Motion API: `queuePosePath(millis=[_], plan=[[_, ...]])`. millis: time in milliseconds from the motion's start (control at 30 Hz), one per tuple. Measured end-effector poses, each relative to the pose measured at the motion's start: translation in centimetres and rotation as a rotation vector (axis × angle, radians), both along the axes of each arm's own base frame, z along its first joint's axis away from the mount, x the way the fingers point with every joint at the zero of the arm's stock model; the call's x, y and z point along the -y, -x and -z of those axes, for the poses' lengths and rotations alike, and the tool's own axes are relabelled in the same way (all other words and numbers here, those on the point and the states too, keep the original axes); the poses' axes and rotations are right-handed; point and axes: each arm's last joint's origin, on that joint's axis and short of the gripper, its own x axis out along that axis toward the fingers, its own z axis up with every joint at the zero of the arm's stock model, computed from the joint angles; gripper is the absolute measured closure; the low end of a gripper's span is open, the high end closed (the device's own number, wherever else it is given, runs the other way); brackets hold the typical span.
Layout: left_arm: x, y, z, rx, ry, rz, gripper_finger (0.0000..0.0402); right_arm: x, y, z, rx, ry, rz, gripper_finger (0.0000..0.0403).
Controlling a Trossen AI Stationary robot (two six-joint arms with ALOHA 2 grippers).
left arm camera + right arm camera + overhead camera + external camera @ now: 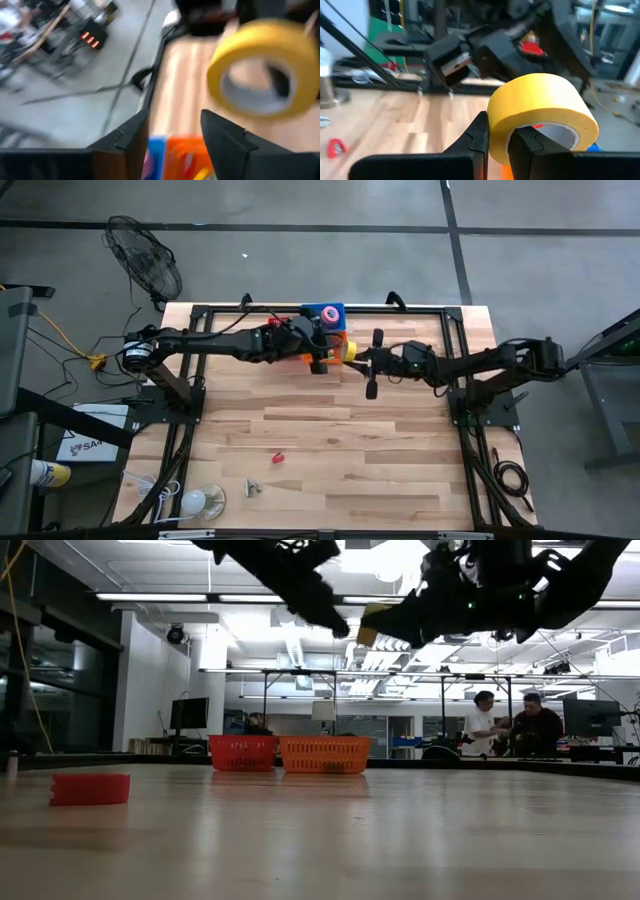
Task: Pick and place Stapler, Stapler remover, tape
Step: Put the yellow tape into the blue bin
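**Yellow tape held aloft by the right gripper at the far edge of the table**

While both arms meet over the far middle of the wooden table (330,440), they hang well above its surface, as the low view shows them only along the top of the picture. The left arm (215,342) reaches in from its side, and the right arm (480,362) comes from the opposite side. Below and between them, at the far edge, sit an orange bin (338,348) and a blue bin (322,314) touching it; the blue one carries a roll of pink tape on top.

The right gripper (496,137) has its fingers pinched together on the wall of a roll of yellow tape (542,116), one finger outside the roll and one inside the core. The roll rides above the bins, tilted, with its open core turned toward the left arm.

The left gripper (175,131) stands just beside the roll with its fingers apart and nothing between them; the tape (262,67) floats past its fingertips, not touching them.

Near the front of the table, well apart from the arms, lies a small red stapler remover (278,457), seen in the low view as a red block (90,788) resting flat. Beside it is a small grey metal item (253,488), too small to identify.

At the far edge of the table, a red (242,752) basket stands beside the orange bin, and two people (510,725) stand farther back.
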Motion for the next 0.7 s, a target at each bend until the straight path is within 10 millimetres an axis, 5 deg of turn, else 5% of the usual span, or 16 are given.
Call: queuePosePath(millis=[267, 700], plan=[[-1.3, 1.4, 0.3, -0.125, -0.075, -0.206, 0.0186, 2.9, -1.4, -1.3, -0.217, -0.075, 0.056, 0.0370], [-6.9, 6.0, -1.5, -0.055, 0.221, -0.178, 0.0186, 7.2, -3.6, -4.9, -0.469, -0.071, 0.108, 0.0370]])
